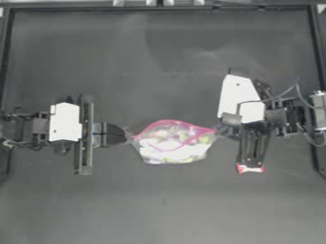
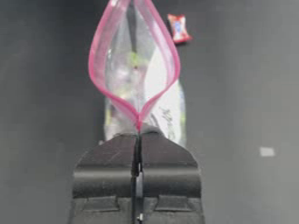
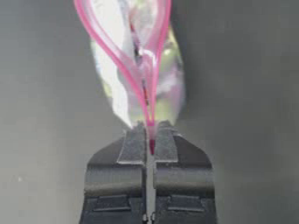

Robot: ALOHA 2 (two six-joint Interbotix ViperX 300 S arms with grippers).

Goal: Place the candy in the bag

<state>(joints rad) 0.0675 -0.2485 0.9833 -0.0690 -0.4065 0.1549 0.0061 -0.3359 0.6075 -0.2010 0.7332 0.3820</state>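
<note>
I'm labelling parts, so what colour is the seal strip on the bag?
Pink-red. The bag's seal strip shows best in the left wrist view, spread open in a loop.

This is looking like a robotics lab bench and not a home: a dark table (image 1: 159,205) with a raised border rail (image 1: 159,8) along its far edge is carrying two mounted robot arms with loose cables (image 1: 304,102) at the right.
</note>
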